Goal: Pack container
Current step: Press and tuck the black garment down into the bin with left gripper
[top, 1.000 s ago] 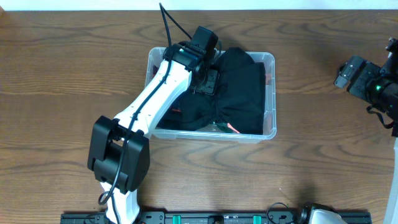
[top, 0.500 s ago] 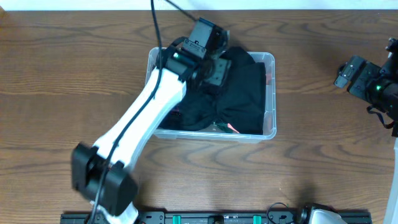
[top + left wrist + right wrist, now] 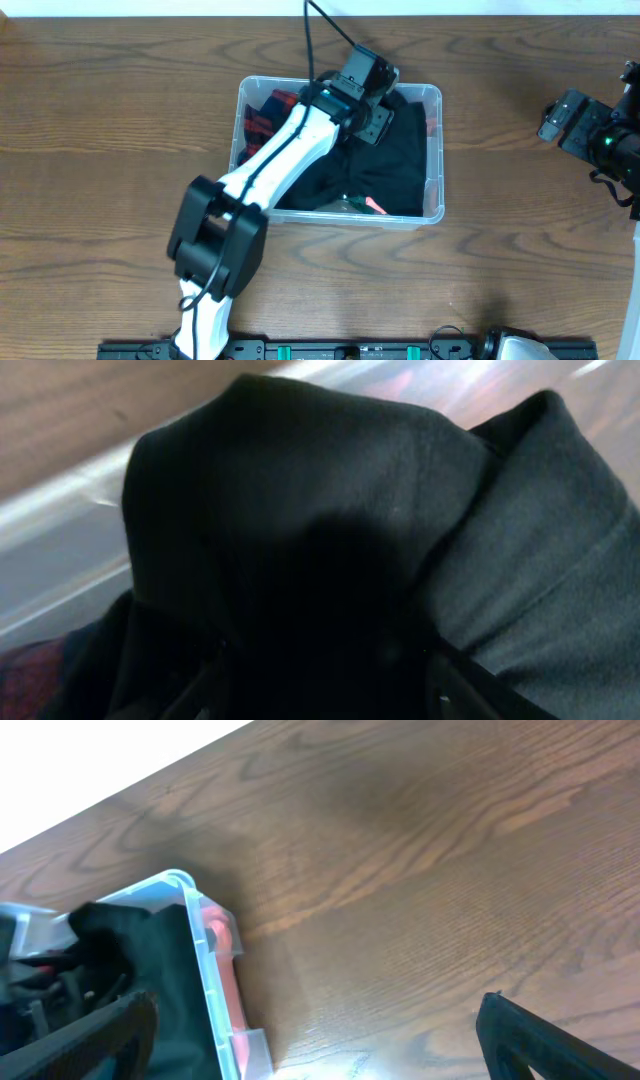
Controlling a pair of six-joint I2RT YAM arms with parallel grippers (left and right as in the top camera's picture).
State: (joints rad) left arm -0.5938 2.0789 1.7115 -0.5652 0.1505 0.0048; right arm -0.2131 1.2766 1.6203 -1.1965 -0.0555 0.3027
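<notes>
- Plainly, the container [image 3: 241, 150] sits mid-bench [image 3: 100, 150], with its long axis running across from the left arm's side to the right arm's side.
- Reaching inside the container, toward its far right corner, the left claw [image 3: 372, 118] is down on the black garment [image 3: 390, 160]. The container lies beneath and all around it, and the left arm is much the nearer.
- Dark folds fill the left wrist view (the fingers are lost against the cloth), but that claw is partly open.
- Well apart from the container's right end wall, the right claw [image 3: 318, 1015] hangs with its fingers spread wide and nothing between them.
- Clear and colourless, the container has rounded corners and a rolled rim. The garment covers most of its floor, and a red-and-dark item [image 3: 265, 108] shows in its far left corner.
- Likely the next move is tucking the cloth below the rim.
</notes>
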